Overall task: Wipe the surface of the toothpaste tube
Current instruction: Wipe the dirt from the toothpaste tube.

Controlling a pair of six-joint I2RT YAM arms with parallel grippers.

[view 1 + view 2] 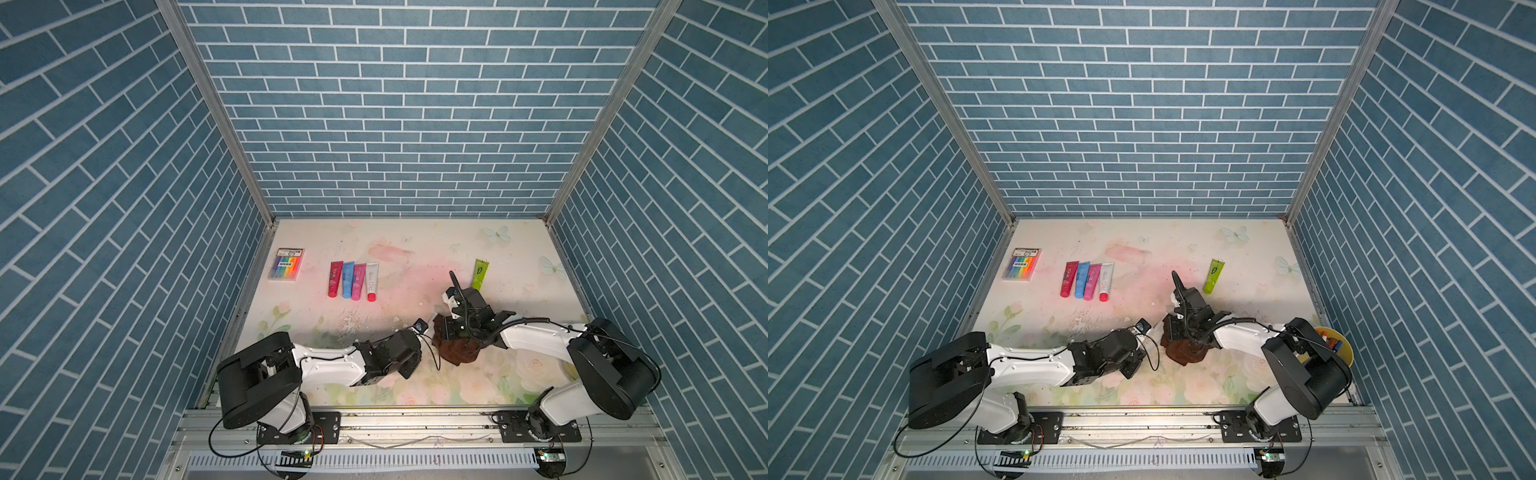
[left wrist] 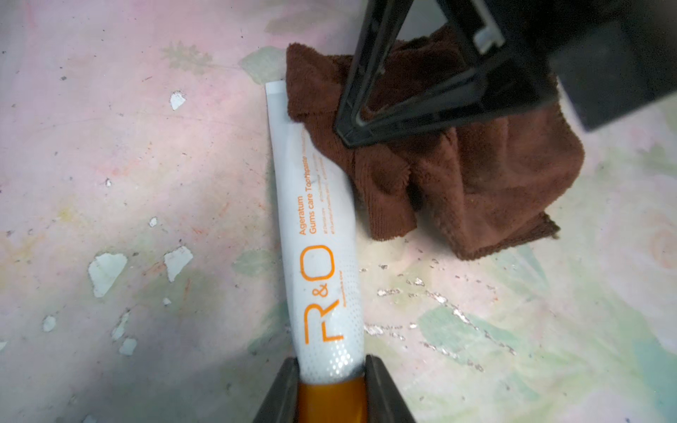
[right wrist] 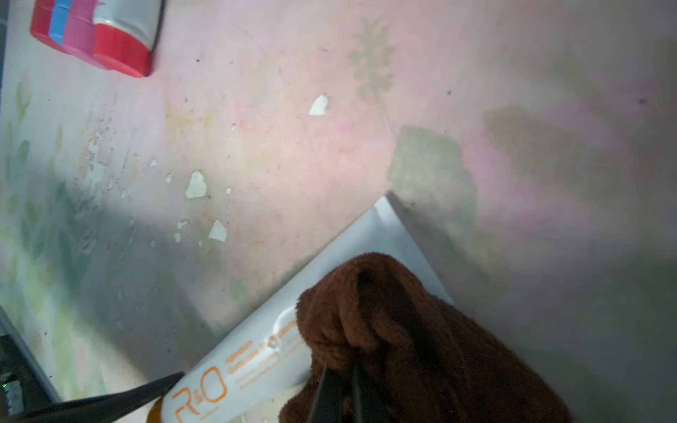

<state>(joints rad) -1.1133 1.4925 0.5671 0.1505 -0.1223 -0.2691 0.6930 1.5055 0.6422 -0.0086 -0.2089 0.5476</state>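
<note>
Right, I'm in the wiping step itself. My left gripper (image 2: 330,366) pinches the toothpaste tube (image 2: 322,256) at its orange cap end, jaws closed against both sides of the shoulder. The tube lies flat on the table (image 2: 146,164), in the near half between the two arms, with its crimped tail pointing away from that gripper. My right gripper (image 3: 344,388) is pressed together on a bunched brown cloth (image 2: 476,183), and the cloth sits on the tail half of the tube, covering part of the small print. The big orange logo nearer the cap is bare, so I judge the wipe is only partly along. Next I'd want to drag the cloth down the tube toward the cap. That calls for light downward pressure and a firm left hold so the tube doesn't swivel, stopping short of the left gripper.
</note>
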